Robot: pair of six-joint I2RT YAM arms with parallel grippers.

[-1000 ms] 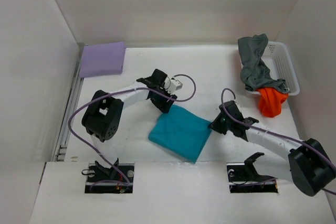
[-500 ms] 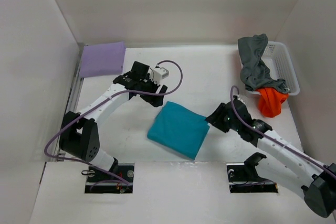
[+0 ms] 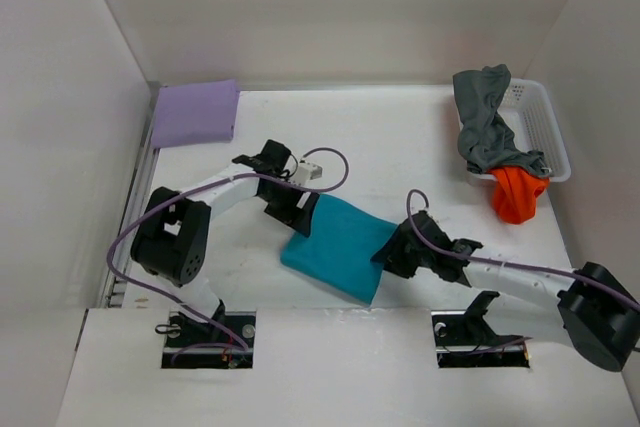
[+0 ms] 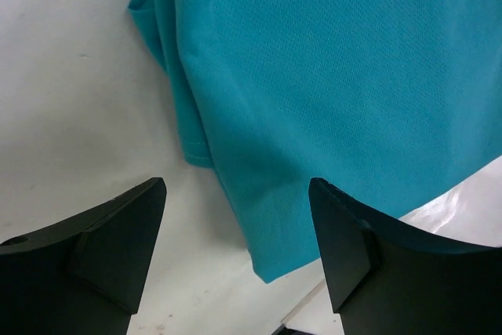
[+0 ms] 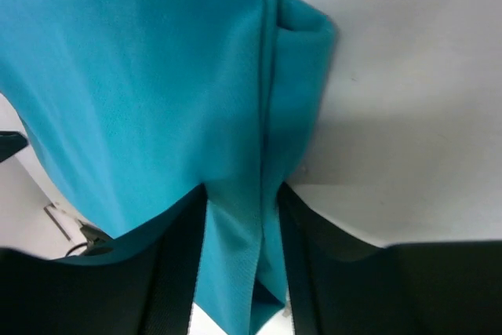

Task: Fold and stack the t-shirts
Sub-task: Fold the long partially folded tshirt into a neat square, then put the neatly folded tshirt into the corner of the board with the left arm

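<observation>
Teal shirt lies folded into a rough square on the table, near its front edge and about midway between the two arms, one corner pointing at the bases.

At its far left corner sits the left gripper. The left wrist view shows both fingers spread wide, the cloth's folded edge and corner lying on the table in the gap between them. Neither finger presses the cloth, and the gripper holds nothing.

On the opposite, right-hand edge sits the right gripper. Its fingers stand partway apart and straddle that folded edge, with cloth filling the gap from one finger to the other. Whether they pinch the layers or only flank them, I cannot tell.

Purple shirt lies folded flat in the far left corner, well apart from both grippers. At the far right stands the basket. Grey shirt is draped over its left rim, and orange shirt hangs bunched over its near rim down onto the table.
</observation>
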